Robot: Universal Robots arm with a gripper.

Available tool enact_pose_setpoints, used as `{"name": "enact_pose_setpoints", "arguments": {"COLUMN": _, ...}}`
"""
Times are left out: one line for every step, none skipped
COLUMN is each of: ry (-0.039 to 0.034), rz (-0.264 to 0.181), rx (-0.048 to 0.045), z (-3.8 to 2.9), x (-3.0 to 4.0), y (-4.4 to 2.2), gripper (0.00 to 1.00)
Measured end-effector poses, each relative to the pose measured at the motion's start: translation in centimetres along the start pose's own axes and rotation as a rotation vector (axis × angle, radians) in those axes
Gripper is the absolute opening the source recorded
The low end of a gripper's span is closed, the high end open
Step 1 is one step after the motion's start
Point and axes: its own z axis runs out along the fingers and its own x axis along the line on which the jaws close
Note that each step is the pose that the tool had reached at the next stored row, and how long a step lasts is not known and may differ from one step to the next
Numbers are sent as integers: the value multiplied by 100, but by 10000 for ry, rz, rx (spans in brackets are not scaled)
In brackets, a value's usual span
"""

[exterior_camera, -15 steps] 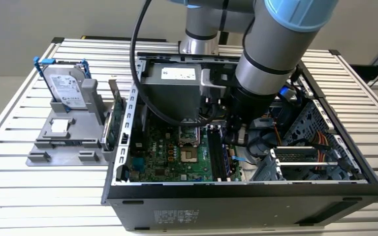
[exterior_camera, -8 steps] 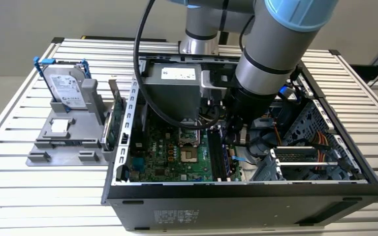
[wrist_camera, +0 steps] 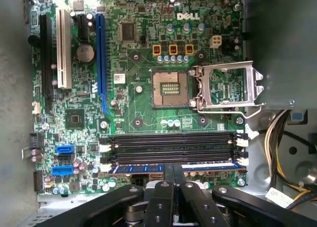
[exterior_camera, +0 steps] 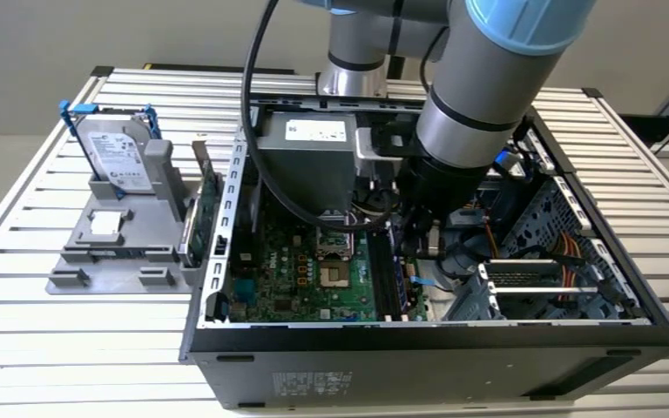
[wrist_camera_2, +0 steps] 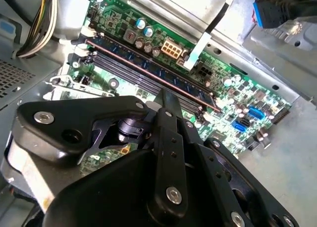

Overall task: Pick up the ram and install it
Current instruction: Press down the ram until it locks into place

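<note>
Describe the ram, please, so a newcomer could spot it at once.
In the open computer case, find the green motherboard's row of long black memory slots. The ram stands in the slot nearest the gripper; it alone shows a blue board and pale label.

Slatted metal table [exterior_camera: 32, 235], open computer case [exterior_camera: 428, 348] on it, grey fixture [exterior_camera: 114, 252] beside.
</note>
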Motion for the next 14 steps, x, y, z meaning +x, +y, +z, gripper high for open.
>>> {"name": "enact_pose_setpoints", "arguments": {"ry": 1, "rz": -28, "rx": 19, "z": 0, "x": 0, "y": -1, "gripper": 0}}
{"name": "enact_pose_setpoints", "arguments": {"ry": 1, "rz": -44, "rx": 40, "z": 0, "x": 0, "y": 0, "gripper": 0}}
{"name": "enact_pose_setpoints", "arguments": {"ry": 1, "rz": -55, "rx": 62, "z": 0, "x": 0, "y": 0, "gripper": 0}}
{"name": "enact_pose_setpoints", "arguments": {"ry": 1, "rz": -75, "rx": 94, "z": 1, "x": -1, "y": 0, "gripper": 0}}
{"name": "enact_pose_setpoints", "arguments": {"ry": 1, "rz": -102, "rx": 132, "z": 1, "x": -1, "y": 0, "gripper": 0}}
{"name": "enact_pose_setpoints", "arguments": {"ry": 0, "rz": -125, "rx": 165, "z": 2, "x": -1, "y": 0, "gripper": 0}}
{"name": "enact_pose_setpoints", "arguments": {"ry": 1, "rz": -140, "rx": 182, "z": 2, "x": -1, "y": -1, "gripper": 0}}
{"name": "enact_pose_setpoints", "arguments": {"ry": 1, "rz": -143, "rx": 183, "z": 2, "x": -1, "y": -1, "gripper": 0}}
{"name": "enact_pose_setpoints", "arguments": {"ry": 2, "rz": -143, "rx": 183, "z": 1, "x": -1, "y": -1, "gripper": 0}}
{"name": "enact_pose_setpoints", "arguments": {"ry": 1, "rz": -143, "rx": 183, "z": 2, "x": -1, "y": 0, "gripper": 0}}
{"name": "enact_pose_setpoints", "arguments": {"ry": 2, "rz": -143, "rx": 183, "z": 1, "x": -1, "y": 0, "gripper": 0}}
{"name": "enact_pose_setpoints", "arguments": {"ry": 2, "rz": -143, "rx": 183, "z": 1, "x": -1, "y": 0, "gripper": 0}}
{"name": "enact_pose_setpoints", "arguments": {"ry": 2, "rz": -143, "rx": 183, "z": 1, "x": -1, "y": 0, "gripper": 0}}
{"name": "enact_pose_setpoints", "arguments": {"ry": 3, "rz": -143, "rx": 183, "z": 1, "x": -1, "y": 0, "gripper": 0}}
